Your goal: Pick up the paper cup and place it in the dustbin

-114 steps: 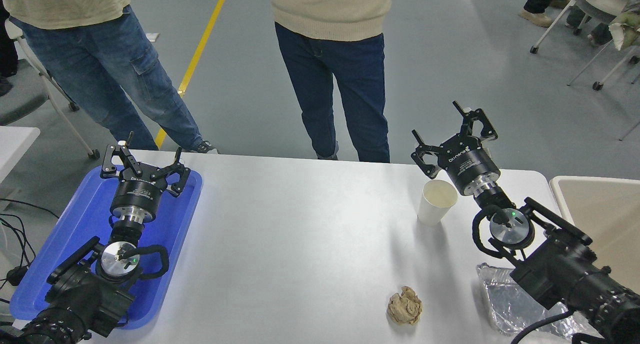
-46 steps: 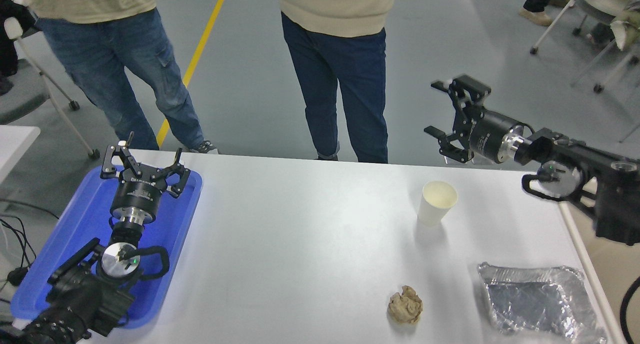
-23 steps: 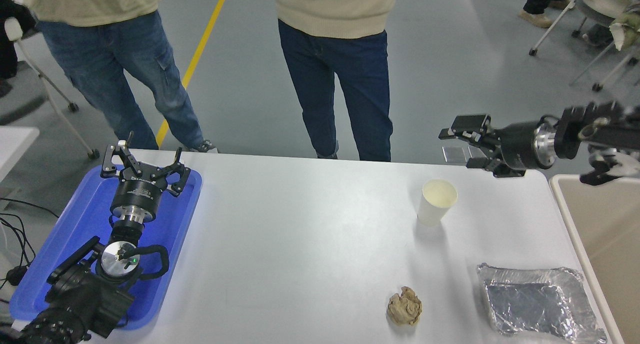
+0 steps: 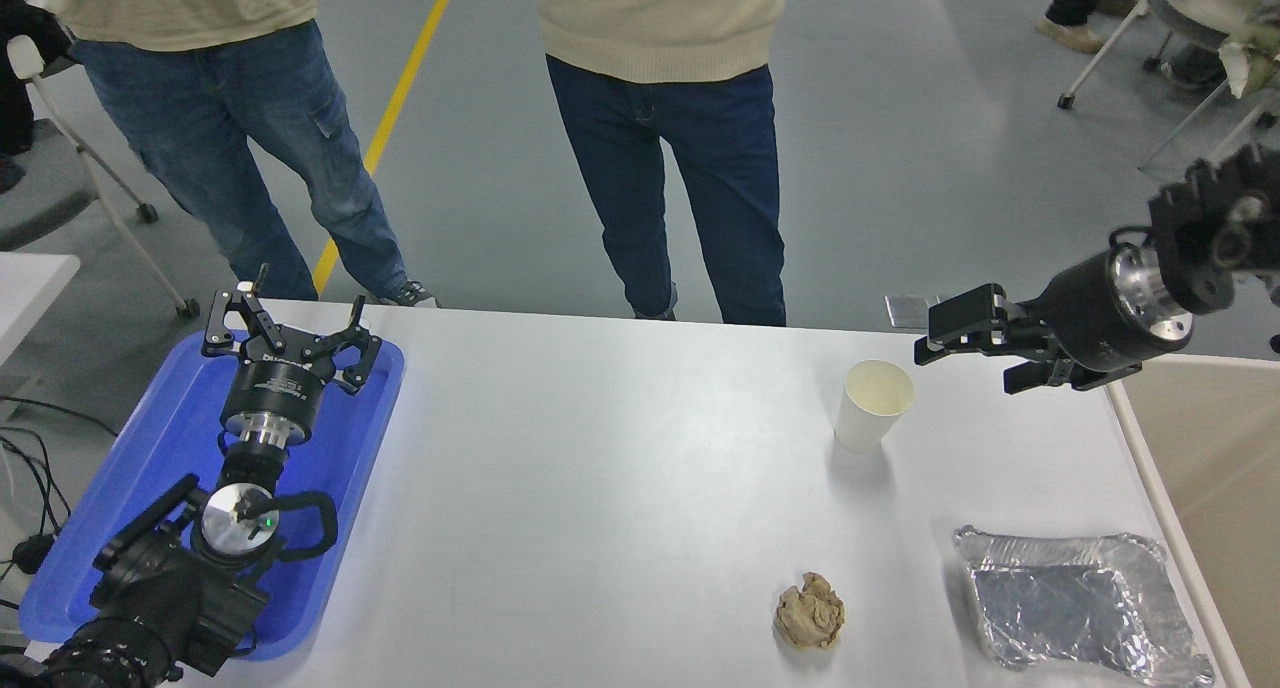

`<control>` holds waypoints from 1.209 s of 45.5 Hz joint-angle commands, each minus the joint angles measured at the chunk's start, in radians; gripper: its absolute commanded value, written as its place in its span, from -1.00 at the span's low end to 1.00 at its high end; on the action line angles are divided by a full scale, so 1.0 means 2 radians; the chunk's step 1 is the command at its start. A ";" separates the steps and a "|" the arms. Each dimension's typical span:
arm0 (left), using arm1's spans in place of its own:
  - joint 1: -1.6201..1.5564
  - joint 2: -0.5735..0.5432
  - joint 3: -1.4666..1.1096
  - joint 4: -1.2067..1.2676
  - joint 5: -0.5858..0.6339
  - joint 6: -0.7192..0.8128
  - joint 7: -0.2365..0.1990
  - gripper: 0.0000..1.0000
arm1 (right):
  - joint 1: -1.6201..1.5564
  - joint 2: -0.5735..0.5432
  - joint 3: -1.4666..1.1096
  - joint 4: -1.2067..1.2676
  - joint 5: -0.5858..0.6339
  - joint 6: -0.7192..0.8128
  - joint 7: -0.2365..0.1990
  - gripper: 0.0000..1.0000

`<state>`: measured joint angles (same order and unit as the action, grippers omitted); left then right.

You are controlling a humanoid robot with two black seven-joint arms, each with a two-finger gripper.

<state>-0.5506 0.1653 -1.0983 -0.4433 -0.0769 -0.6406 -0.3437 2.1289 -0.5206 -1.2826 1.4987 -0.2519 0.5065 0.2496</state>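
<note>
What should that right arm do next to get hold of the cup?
Probably ease the right gripper leftward and well down, so its open fingers come around the paper cup. The cup stands upright and untouched on the table, below and to the left of the gripper.

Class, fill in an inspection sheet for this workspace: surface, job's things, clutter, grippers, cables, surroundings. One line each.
Surface: white table, no spills seen.
Job's things: paper cup upright, untouched; dustbin at the table's right edge.
Clutter: brown paper ball, foil tray, blue tray.
Grippers: left gripper open over the blue tray; right gripper open, high up to the right of the cup, apart from it.
Cables: black cables at far left.
Surroundings: two people standing at the far side; chairs.
</note>
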 commanded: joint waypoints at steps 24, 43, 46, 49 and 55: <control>0.001 -0.001 0.000 0.000 0.000 0.000 0.000 1.00 | 0.068 0.079 -0.042 0.050 0.068 0.120 0.006 1.00; 0.000 -0.001 0.000 0.000 0.000 0.000 0.000 1.00 | 0.102 0.088 -0.042 0.047 0.067 0.116 0.004 1.00; 0.000 -0.001 0.000 0.000 -0.001 0.000 0.000 1.00 | 0.106 0.089 -0.042 0.047 0.068 0.116 0.004 1.00; 0.001 -0.001 0.000 0.000 0.000 0.000 0.000 1.00 | 0.113 0.089 -0.044 0.048 0.067 0.119 0.002 1.00; 0.000 -0.001 0.000 0.001 0.000 0.000 0.000 1.00 | 0.146 0.088 -0.051 0.049 0.066 0.139 -0.001 1.00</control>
<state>-0.5503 0.1641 -1.0985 -0.4433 -0.0770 -0.6410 -0.3436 2.3434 -0.3454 -1.3710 1.5936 -0.1198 0.7456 0.2549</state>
